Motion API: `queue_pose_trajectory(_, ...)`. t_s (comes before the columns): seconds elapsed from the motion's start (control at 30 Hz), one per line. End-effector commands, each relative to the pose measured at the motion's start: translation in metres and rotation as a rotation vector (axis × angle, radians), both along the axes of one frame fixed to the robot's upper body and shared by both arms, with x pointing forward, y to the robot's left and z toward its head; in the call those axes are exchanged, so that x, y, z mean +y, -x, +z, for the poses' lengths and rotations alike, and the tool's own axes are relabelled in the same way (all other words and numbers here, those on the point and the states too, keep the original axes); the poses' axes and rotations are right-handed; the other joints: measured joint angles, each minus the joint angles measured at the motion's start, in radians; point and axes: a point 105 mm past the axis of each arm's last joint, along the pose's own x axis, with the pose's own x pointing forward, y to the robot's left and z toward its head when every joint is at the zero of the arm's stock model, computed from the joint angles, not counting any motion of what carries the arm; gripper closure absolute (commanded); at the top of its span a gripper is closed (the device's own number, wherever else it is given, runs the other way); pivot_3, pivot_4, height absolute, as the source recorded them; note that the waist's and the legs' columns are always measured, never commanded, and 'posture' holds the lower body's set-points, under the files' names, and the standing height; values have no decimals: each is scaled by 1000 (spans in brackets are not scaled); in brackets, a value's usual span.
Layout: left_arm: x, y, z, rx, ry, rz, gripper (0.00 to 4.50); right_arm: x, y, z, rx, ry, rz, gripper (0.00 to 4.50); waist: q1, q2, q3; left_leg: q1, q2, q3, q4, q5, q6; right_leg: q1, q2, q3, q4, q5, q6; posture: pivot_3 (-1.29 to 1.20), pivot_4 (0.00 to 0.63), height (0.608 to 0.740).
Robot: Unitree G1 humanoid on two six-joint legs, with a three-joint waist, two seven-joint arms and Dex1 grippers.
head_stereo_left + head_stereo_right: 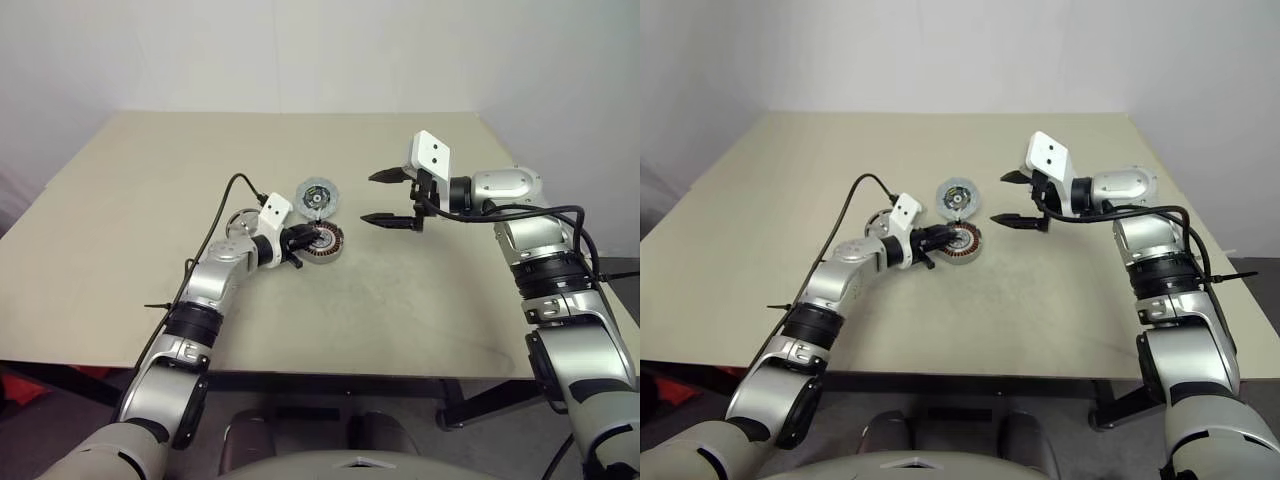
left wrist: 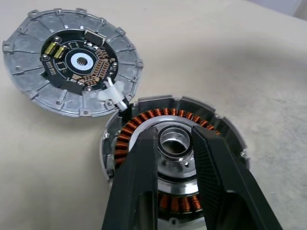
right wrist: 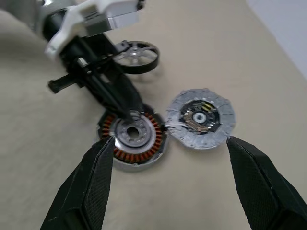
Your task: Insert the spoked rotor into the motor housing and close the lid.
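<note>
The motor housing [image 2: 144, 120], a round puck with copper coils, lies on the table near its middle. My left gripper [image 2: 175, 135] reaches into it, its two black fingers [image 2: 144, 167] closed on either side of the silver centre hub. The lid [image 1: 318, 198], a silver-grey disc with a dark circuit face, lies flat and open just behind the housing, joined at its edge. The spoked rotor [image 3: 136, 55] rests on the table behind my left wrist, seen also at the rotor [image 1: 243, 222]. My right gripper [image 1: 369, 198] hovers open to the right of the housing, holding nothing.
The beige table [image 1: 430, 300] has bare surface to the right of and in front of the housing. A black cable [image 1: 215, 215] loops from my left wrist over the table's left part. The table's front edge runs close below my arms.
</note>
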Motion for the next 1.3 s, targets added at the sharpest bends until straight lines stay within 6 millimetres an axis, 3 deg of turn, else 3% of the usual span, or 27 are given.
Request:
queue_pose_trajectory(0.03, -4, -3, 14, -50, 10, -20, 3794, 16, 12, 5, -19, -12, 84, 323, 2, 0, 0, 0, 0, 0, 0, 0, 1, 0, 0, 0, 0, 0, 0, 0, 0, 740)
queue_pose_trajectory(0.47, -9, -6, 9, -32, 8, -15, 3794, 24, 9, -19, 4, 16, 56, 323, 4, 0, 0, -1, -1, 0, 0, 1, 1, 0, -2, -1, -2, 0, 0, 0, 0, 740)
queue_pose_trajectory(1.23, -22, -12, 3, 2, -7, -44, 3794, 27, 3, -22, -6, -2, 36, 323, 4, -1, 0, -1, -1, 0, 0, 1, 1, 0, -2, -1, -2, 0, 0, 0, 0, 740)
queue_pose_trajectory(1.3, -23, -12, 2, 4, -8, -51, 3051, 27, 3, -22, -8, -2, 36, 323, 4, -1, 0, -1, -1, 0, 0, 1, 1, 0, -2, -1, -2, 0, 0, 0, 0, 740)
